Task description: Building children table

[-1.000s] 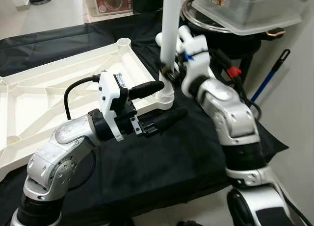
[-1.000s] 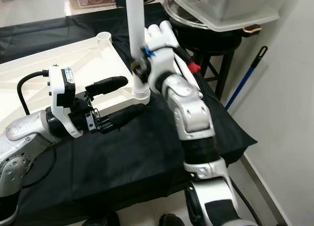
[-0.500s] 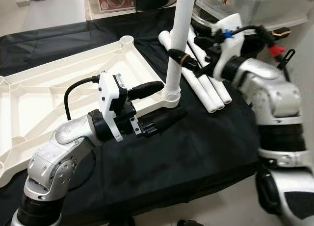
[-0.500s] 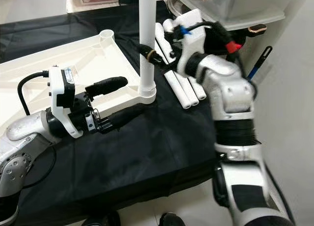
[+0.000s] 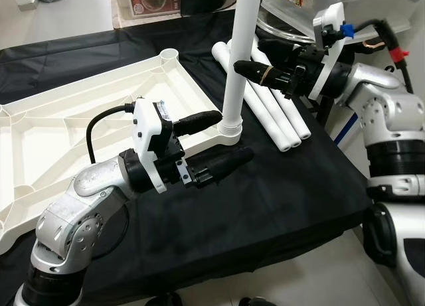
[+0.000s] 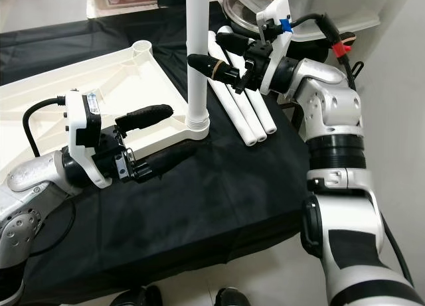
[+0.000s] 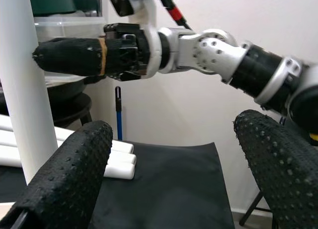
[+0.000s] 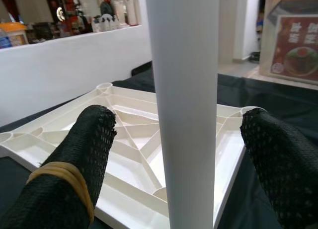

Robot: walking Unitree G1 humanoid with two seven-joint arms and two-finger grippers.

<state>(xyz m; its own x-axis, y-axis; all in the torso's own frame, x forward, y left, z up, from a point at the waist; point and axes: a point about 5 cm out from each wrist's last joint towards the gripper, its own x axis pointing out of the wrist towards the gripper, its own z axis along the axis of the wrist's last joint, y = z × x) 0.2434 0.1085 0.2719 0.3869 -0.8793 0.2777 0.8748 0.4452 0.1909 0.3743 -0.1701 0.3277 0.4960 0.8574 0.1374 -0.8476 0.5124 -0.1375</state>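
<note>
Left eye view: right gripper [image 5: 255, 72] gapes beside the upright table leg [image 5: 236, 67]; left gripper [image 5: 222, 139] spread near the tabletop [image 5: 80, 120] corner

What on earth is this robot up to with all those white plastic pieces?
It is putting a small table together. The white tabletop lies upside down on a black cloth, and one white leg stands upright in its corner socket. The right end effector is open beside that leg, its fingers either side without gripping. The left end effector is open near the socket corner. Three more legs lie on the cloth nearby.
</note>
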